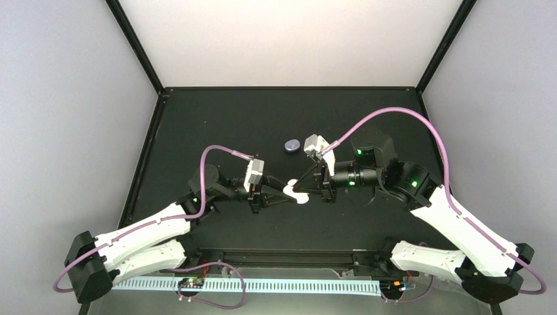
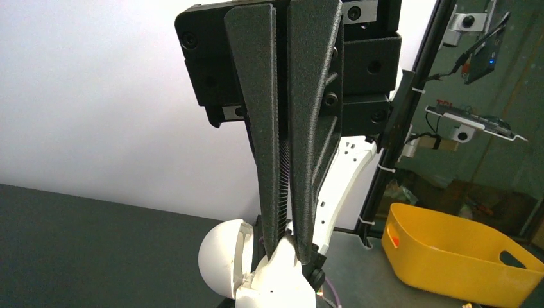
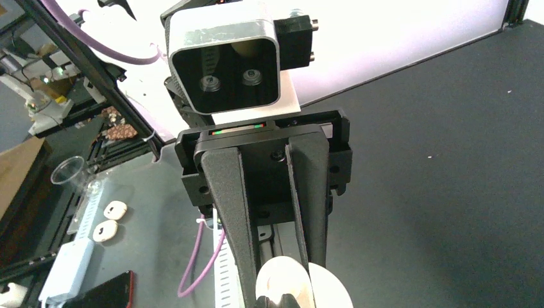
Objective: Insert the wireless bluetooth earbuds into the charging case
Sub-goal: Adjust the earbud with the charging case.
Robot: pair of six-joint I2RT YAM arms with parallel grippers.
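The white charging case [image 1: 295, 192] is held open in mid-air over the middle of the table, between both grippers. My left gripper [image 1: 284, 191] is shut on the case body; in the left wrist view its fingertips [image 2: 290, 247] pinch a white edge, and the domed lid [image 2: 218, 256] hangs open to the left. My right gripper [image 1: 309, 189] is shut across one round half [image 3: 282, 279] of the case, and the other half [image 3: 328, 289] lies outside its right finger. No earbuds show clearly in any view.
A small lilac oval case [image 1: 291, 145] lies closed on the black table behind the grippers. Off the table are a yellow bin [image 2: 449, 256], two small white oval items [image 3: 109, 219], a clear cup [image 3: 67, 172] and a phone [image 3: 109, 292].
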